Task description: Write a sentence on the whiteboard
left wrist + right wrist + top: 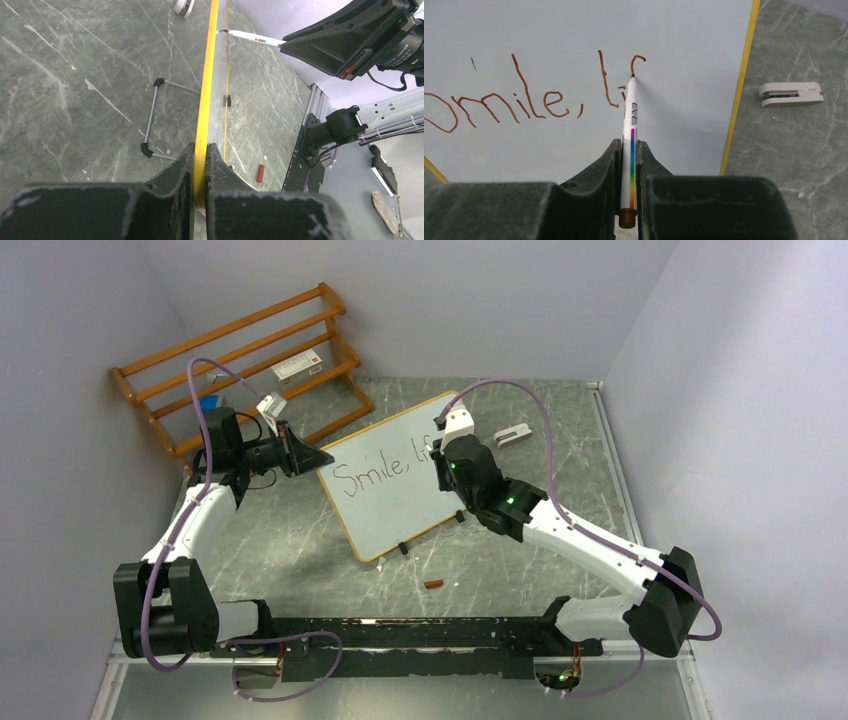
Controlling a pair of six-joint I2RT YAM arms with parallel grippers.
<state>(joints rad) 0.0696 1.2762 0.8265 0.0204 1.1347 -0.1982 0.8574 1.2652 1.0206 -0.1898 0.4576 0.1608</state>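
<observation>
Marker (630,120) sits clamped in the right gripper (628,147), whose jaws are narrowed to the barrel's width. Its tip touches the whiteboard (684,60) at the foot of a hooked stroke. The left gripper (200,150) is pinched tight on the board's yellow edge. The sentence (524,100), in red-brown ink, reads "Smile, l" in 1 line, then the hook; a small mark beside the tip is partly hidden. The marker carries a rainbow stripe and red lettering too small to read. From above, 1 whiteboard sits mid-table, with 1 brown cap (434,584) at its 6 o'clock, 1 white clip-like object (512,434) at 2 o'clock and 1 wooden rack (240,360) at 10 o'clock.
</observation>
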